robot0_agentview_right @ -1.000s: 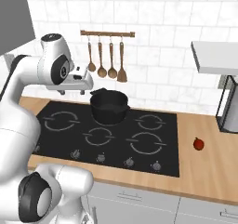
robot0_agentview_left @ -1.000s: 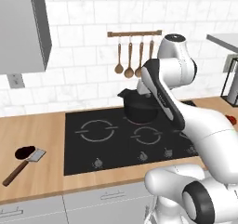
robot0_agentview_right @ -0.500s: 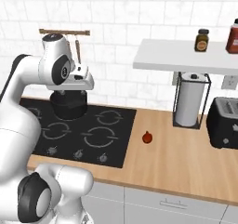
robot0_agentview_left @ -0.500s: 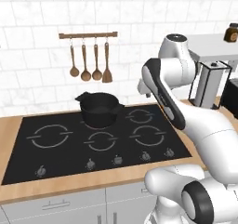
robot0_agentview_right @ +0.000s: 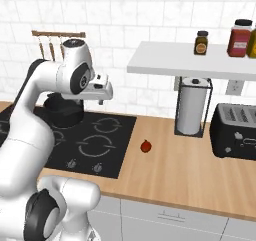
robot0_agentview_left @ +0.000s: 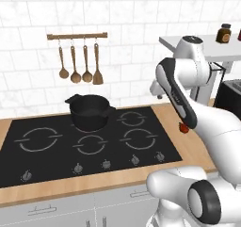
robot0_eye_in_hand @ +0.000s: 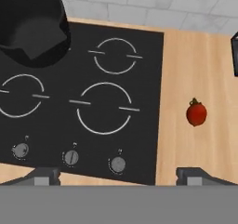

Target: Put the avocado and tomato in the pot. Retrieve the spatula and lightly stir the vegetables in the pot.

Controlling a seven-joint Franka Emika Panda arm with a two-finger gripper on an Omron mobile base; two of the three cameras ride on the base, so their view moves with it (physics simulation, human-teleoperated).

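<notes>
Kitchen counter with a black hob (robot0_agentview_left: pixel 89 141) set into a wooden worktop (robot0_agentview_right: pixel 200 170), seen from both base cameras and from the hand. The pot (robot0_agentview_left: pixel 89 112), black and deep, stands on the back middle burner of the hob, its short handle pointing toward the wall; in the hand view the pot (robot0_eye_in_hand: pixel 32 25) sits at the upper left. The tomato (robot0_agentview_right: pixel 145 146), small and bright red, lies on the bare worktop just right of the hob's right edge, well apart from the pot; the left base view shows the tomato (robot0_agentview_left: pixel 184 128) partly hidden behind the robot's forearm, and the hand view shows it (robot0_eye_in_hand: pixel 196 113) on the wood to the right of the hob. The gripper (robot0_agentview_right: pixel 102 90) hangs above the right half of the hob, holding nothing; in the hand view the gripper (robot0_eye_in_hand: pixel 118 174) has its two fingertips (robot0_eye_in_hand: pixel 44 175) spread far apart, wide. Wooden spoons (robot0_agentview_left: pixel 77 61) hang from a rail on the tiled wall above the pot. On the right of the worktop stand a paper-towel holder (robot0_agentview_right: pixel 192 107) and a black toaster (robot0_agentview_right: pixel 235 132), under a white shelf (robot0_agentview_right: pixel 190 60) bearing jars (robot0_agentview_right: pixel 241 37).
</notes>
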